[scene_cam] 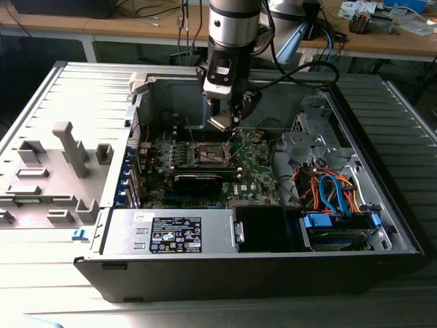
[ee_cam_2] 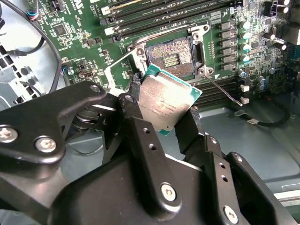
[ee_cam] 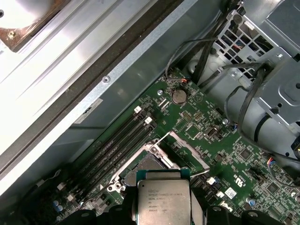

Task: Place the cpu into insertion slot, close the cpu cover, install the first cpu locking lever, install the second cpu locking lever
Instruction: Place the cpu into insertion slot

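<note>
Gripper (ee_cam_2: 164, 108) holds cpu (ee_cam: 163, 199) above insertion slot (ee_cam_2: 169, 55).

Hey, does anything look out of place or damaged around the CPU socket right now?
Nothing looks damaged or spilled. The cpu is gripped in the tool, hanging tilted above the open insertion slot, not seated. The cpu cover stands flipped open beside the slot, which fits loading.

The flat square silvery-grey metal cpu (ee_cam_2: 165, 105) has a dull, faintly scuffed top and a green laminate edge. The black end effector (ee_cam_2: 164, 101) looks matt, its fingers (ee_cam_2: 143, 131) set with bright steel screws. The small dark square insertion slot (ee_cam_2: 171, 55) is rimmed in shiny metal. The thin square silver metal cpu cover (ee_cam: 190, 147) looks smooth. The green circuit board (ee_cam_2: 79, 33) is slightly glossy.
</note>
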Controlling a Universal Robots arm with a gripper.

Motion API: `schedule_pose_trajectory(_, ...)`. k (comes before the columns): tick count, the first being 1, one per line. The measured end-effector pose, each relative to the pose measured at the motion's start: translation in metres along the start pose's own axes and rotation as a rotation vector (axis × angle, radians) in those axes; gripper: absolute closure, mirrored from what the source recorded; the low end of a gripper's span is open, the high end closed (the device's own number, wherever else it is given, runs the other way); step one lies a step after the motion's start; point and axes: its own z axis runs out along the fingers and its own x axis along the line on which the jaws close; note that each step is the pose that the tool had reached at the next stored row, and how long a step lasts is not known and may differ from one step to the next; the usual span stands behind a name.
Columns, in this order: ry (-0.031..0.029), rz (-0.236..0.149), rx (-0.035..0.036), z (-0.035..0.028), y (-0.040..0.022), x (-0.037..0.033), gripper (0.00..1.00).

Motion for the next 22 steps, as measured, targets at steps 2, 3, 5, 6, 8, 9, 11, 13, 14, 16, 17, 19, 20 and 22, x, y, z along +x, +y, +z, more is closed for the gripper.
schedule_pose_trajectory(2, -0.0001, 0.003, -0.0001, 0.0001, 0.0000, 0.0000, 0.45)
schedule_pose_trajectory(3, -0.0001, 0.004, -0.0001, 0.0001, 0.0000, 0.0000, 0.45)
schedule_pose_trajectory(5, -0.0002, 0.007, -0.0001, 0.0001, 0.0000, 0.0000, 0.45)
schedule_pose_trajectory(6, -0.0003, 0.009, -0.0001, 0.0002, 0.0000, 0.0000, 0.45)
schedule_pose_trajectory(8, -0.0005, 0.013, -0.0002, 0.0002, 0.0000, 0.0000, 0.45)
schedule_pose_trajectory(9, -0.0005, 0.015, -0.0002, 0.0002, 0.0000, 0.0000, 0.45)
schedule_pose_trajectory(11, -0.0006, 0.017, -0.0002, 0.0002, 0.0000, 0.0000, 0.45)
schedule_pose_trajectory(13, -0.0007, 0.019, -0.0003, 0.0003, 0.0000, 0.0000, 0.45)
schedule_pose_trajectory(14, -0.0007, 0.020, -0.0004, 0.0003, 0.0000, 0.0000, 0.45)
schedule_pose_trajectory(16, -0.0008, 0.022, -0.0004, 0.0003, 0.0000, 0.0000, 0.45)
schedule_pose_trajectory(17, -0.0008, 0.023, -0.0004, 0.0003, 0.0000, 0.0000, 0.45)
schedule_pose_trajectory(19, -0.0010, 0.026, -0.0004, 0.0004, 0.0000, 0.0000, 0.45)
schedule_pose_trajectory(20, -0.0010, 0.027, -0.0005, 0.0004, 0.0000, 0.0000, 0.45)
schedule_pose_trajectory(22, -0.0011, 0.030, -0.0005, 0.0004, 0.0000, 0.0000, 0.45)
